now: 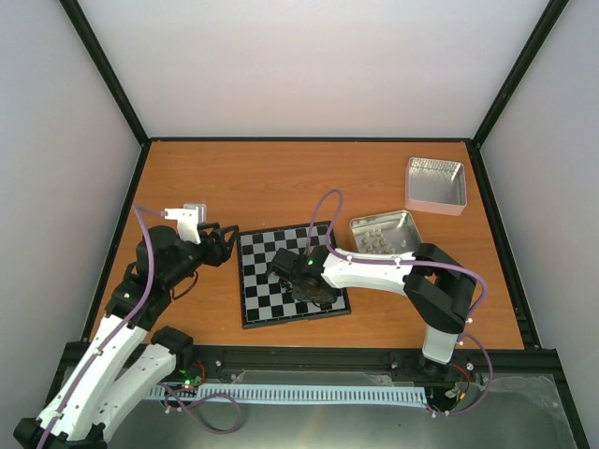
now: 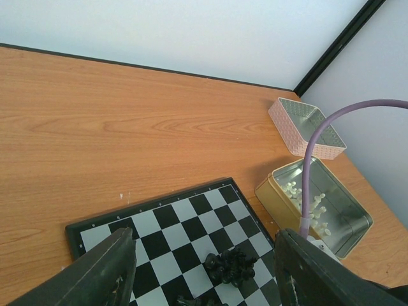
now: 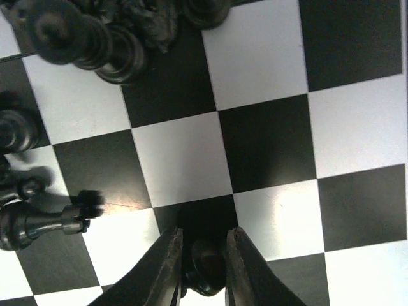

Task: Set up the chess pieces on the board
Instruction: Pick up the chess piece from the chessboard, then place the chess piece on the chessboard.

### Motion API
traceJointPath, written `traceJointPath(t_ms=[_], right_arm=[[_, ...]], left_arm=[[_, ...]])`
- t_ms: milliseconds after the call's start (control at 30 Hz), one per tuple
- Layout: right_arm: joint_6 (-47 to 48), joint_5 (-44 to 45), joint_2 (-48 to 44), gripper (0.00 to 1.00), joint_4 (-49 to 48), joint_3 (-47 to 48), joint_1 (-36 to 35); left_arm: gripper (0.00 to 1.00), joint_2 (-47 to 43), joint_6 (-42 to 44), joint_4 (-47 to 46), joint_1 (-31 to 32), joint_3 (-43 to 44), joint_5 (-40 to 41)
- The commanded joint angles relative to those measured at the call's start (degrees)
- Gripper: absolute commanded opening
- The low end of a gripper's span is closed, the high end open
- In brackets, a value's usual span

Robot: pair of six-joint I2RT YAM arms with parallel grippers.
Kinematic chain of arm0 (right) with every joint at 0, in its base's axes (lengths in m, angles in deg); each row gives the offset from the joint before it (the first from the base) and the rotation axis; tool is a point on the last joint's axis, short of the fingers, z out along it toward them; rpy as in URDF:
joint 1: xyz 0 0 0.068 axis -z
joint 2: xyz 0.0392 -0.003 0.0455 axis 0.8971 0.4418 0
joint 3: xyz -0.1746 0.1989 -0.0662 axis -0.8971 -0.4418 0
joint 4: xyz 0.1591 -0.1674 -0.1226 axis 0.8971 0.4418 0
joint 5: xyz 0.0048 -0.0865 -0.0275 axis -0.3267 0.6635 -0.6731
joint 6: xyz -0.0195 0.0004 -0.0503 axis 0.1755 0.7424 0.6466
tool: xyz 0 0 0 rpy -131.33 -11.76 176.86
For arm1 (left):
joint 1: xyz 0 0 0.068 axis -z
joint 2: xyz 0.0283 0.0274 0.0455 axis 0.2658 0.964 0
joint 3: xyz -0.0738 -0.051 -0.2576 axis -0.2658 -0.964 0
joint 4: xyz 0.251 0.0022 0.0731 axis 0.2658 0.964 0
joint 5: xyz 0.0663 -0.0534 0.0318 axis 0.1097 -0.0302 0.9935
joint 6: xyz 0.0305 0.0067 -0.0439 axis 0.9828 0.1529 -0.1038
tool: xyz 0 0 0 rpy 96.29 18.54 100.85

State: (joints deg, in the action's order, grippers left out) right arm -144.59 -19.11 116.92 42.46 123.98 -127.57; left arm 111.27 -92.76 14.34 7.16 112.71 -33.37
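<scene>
**A:** Where's the pincer on the right?

**B:** Low over the right half of the board (image 1: 260, 285). The right gripper (image 3: 204, 233) has its fingers drawn in tight on either side of one black piece (image 3: 204, 275). It looks clamped on. From above I can't tell which kind of piece it is.

**A:** And the other arm?

**B:** The left gripper (image 2: 204, 268) hangs at the board's left edge. Fingers are wide apart with nothing between them.

**A:** The other pieces?

**B:** The black chess pieces (image 3: 95, 38) sit in a clump on the board, just beside the right gripper. One toppled piece (image 3: 38, 223) lies on its side nearby. I can't see any standing in a row. The cream pieces (image 1: 379, 238) are in the open tin (image 1: 412, 217), off the board to the right. A second tin (image 1: 436, 182) sits farther back.

**A:** How should this step go?

**B:** My judgement is to lift straight up and clear the clump before moving sideways. Carry the piece to an edge-row square, centre it and lower it until the base sits flat, then let go. It's a tiny piece, so an off-centre pinch could tilt it or squirt it out. The release should be slow, and the left arm should hold clear of the path.
</scene>
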Motion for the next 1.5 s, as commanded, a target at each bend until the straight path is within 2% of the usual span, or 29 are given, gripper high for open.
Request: traceJointPath(t_ms=[0, 200, 367, 467, 700, 867, 1000, 1100, 1267, 1467], right_arm=[[0.3, -0.2, 0.6, 0.18, -1.7, -0.6, -0.4], [0.3, 1.6, -1.0, 0.17, -4.0, -1.6, 0.3], [-0.6, 2.4, -6.0, 0.18, -10.0, -5.1, 1.8], [-0.9, 0.1, -9.7, 0.18, -15.7, -7.8, 4.1], [-4.5, -8.5, -21.4, 0.18, -37.0, -17.6, 9.5], [-6.2, -9.7, -26.8, 0.2, -45.5, -20.9, 9.9], [-9.6, -12.1, -28.3, 0.2, -53.6, -24.1, 9.9], [-11.9, -13.7, -27.7, 0.2, -58.3, -25.6, 9.8], [-13.2, -15.6, -26.1, 0.2, -61.2, -26.1, 9.7], [-13.7, -17.1, -24.7, 0.2, -62.8, -25.8, 9.5]], left_arm=[[0.61, 0.2, 0.3, 0.0, 0.5, 0.3, 0.0], [0.61, 1.2, -2.0, -0.6, 0.5, -0.6, -4.0], [0.61, 3.3, -5.1, -4.7, 0.5, -4.5, -14.5], [0.63, 4.8, -6.7, -8.5, 0.5, -7.1, -19.6], [0.65, 8.0, -10.5, -24.0, 0.5, -15.2, -32.7], [0.7, 9.4, -18.5, -39.1, 1.0, -21.2, -39.3], [0.72, 11.3, -21.5, -42.4, 3.3, -22.2, -34.8], [0.64, 12.9, -25.5, -44.9, 4.4, -22.5, -31.2], [0.61, 16.1, -29.8, -47.8, 4.5, -21.8, -30.0], [0.48, 18.1, -29.6, -46.7, 4.5, -20.4, -29.9]])
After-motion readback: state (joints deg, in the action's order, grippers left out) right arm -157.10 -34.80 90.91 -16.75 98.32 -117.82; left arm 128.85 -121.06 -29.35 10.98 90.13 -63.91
